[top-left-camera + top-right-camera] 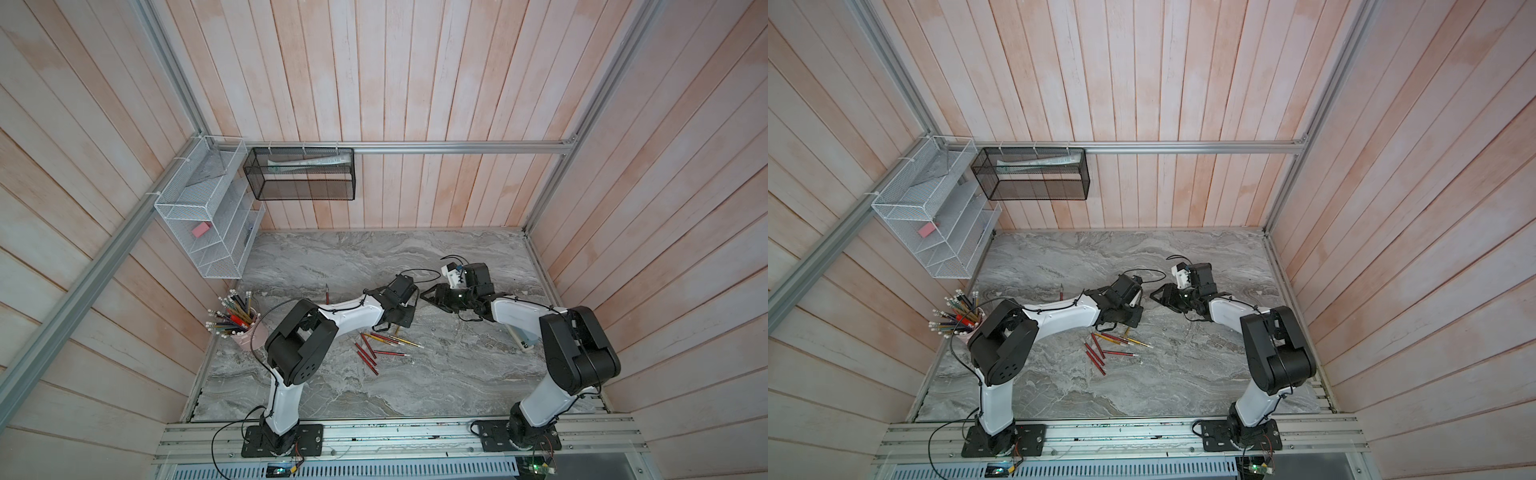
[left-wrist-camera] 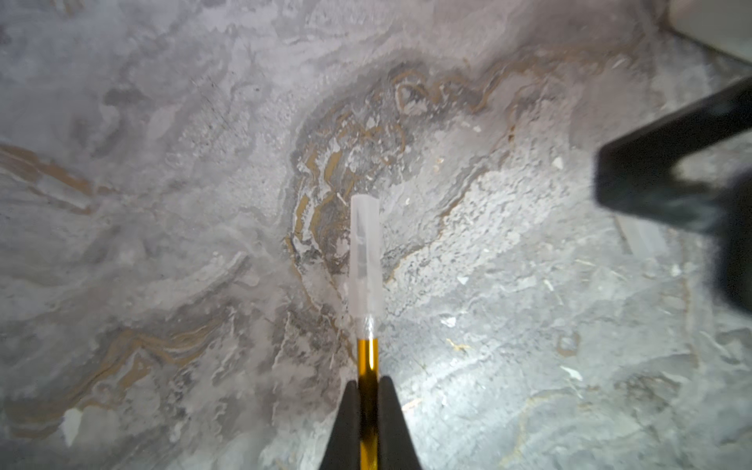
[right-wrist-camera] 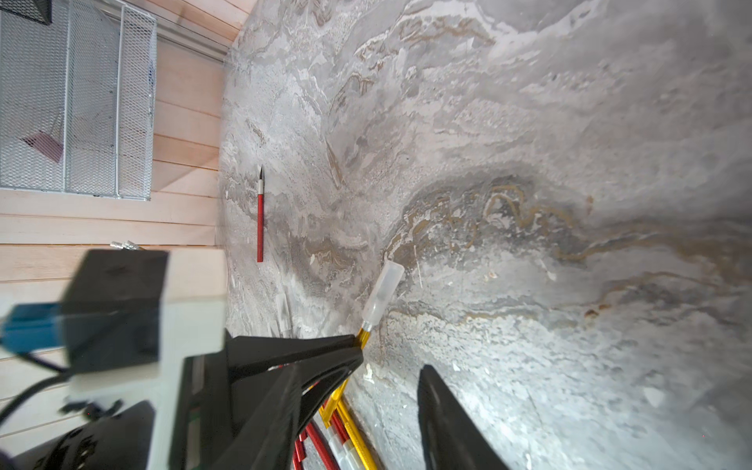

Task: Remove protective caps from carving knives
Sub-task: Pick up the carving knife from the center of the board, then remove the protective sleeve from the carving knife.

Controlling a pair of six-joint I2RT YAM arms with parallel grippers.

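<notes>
Reading the marble table (image 1: 457, 386) from left to right, a pink cup (image 1: 245, 338) bristling with long pencils stands at its 9 o'clock edge. At about 10 o'clock from the left arm's wrist, a lone red knife (image 3: 260, 219) lies flat on the stone by itself. Its dark blade is bare and points toward 12 o'clock.

Next comes the left gripper (image 2: 368, 384), near the middle of the table, clenched tight on a yellow knife (image 2: 368, 358). Both black fingers pinch the golden handle just behind its front end. The protective cap (image 2: 366, 256), a cloudy translucent sleeve, sits fully over the blade. It sticks out past the fingertips, above the stone, with nothing touching it.

At 6 o'clock from that gripper, the loose knives (image 1: 374, 347) lie in a scattered bunch on the table, their red and yellow handles crossing one another. From above I cannot tell which of them wear caps.

At 3 o'clock from the left gripper, near it but apart, the right gripper (image 1: 426, 296) faces it. Its jaws are released and hold nothing. In its wrist view one finger (image 3: 447, 423) stands clear of the capped knife, with bare marble between them. Farther round, toward 4 o'clock, a pale flat box (image 1: 521, 338) lies on the table, partly hidden under the right arm.
</notes>
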